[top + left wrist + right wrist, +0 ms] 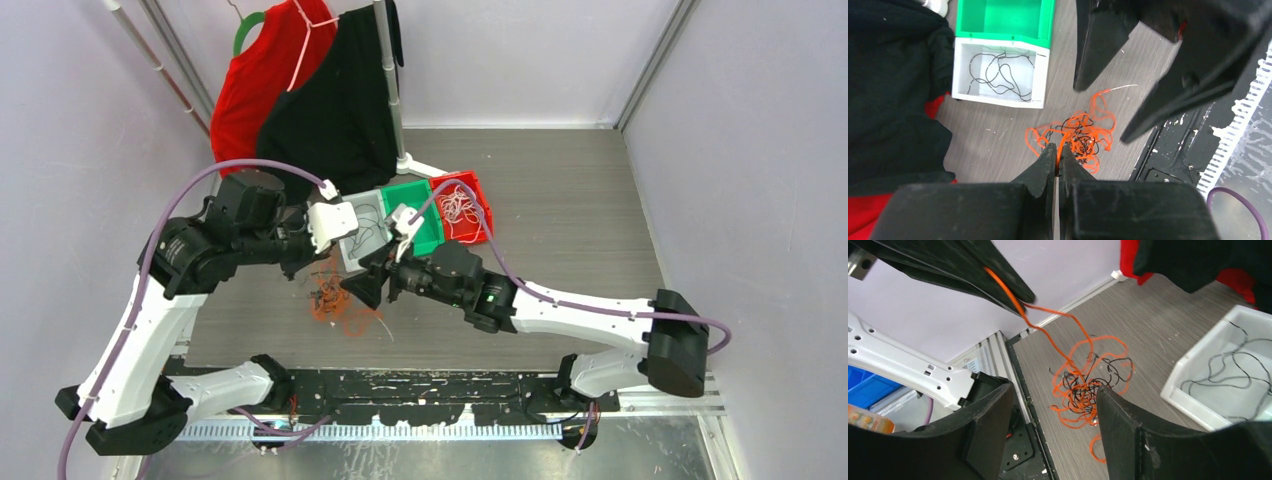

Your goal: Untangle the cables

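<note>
The cables [335,300] lie on the grey table as a fist-sized snarl of orange and black strands, also seen in the left wrist view [1083,135] and the right wrist view [1083,385]. My left gripper [1057,150] is shut on an orange cable strand that runs taut from the snarl up into its tips; its fingers [998,275] show at top left of the right wrist view. My right gripper [1054,389] is open high above the snarl, pointing nearly level, holding nothing. From above, both grippers [322,268] [358,288] meet over the snarl.
A white bin [998,100] holding loose black cables stands just beyond the snarl, with a green bin [410,198] and a red bin [483,190] of white cables to its right. Red and black garments [300,90] hang on a rack at back left. The table's black front edge is close by.
</note>
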Controlling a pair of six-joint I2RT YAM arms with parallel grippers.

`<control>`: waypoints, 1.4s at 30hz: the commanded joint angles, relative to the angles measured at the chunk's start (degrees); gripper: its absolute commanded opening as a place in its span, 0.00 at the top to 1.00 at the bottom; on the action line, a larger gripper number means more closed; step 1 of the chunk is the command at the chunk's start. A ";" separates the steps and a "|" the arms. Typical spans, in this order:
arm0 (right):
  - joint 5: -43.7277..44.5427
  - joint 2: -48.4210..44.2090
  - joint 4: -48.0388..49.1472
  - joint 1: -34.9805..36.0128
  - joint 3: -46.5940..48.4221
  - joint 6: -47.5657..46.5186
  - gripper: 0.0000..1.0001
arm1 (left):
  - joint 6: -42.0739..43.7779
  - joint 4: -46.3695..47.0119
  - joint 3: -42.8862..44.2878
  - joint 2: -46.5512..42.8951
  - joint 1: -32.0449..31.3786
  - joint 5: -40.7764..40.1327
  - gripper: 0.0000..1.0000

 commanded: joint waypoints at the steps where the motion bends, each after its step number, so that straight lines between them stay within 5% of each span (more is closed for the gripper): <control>1: 0.27 4.16 6.07 2.39 5.71 -3.64 0.33 | -2.31 -1.45 2.33 0.62 -0.47 0.87 1.00; 10: 17.74 9.48 5.69 4.58 7.31 -7.08 0.43 | -1.70 -4.13 4.41 0.59 -0.49 -1.44 1.00; 23: 25.51 13.91 7.53 5.08 6.35 -9.54 0.47 | -1.13 -10.78 11.20 2.17 -0.66 0.99 1.00; 42: 25.12 21.60 11.62 5.08 5.90 -10.27 0.48 | -0.90 -18.11 21.95 4.38 -0.64 7.84 1.00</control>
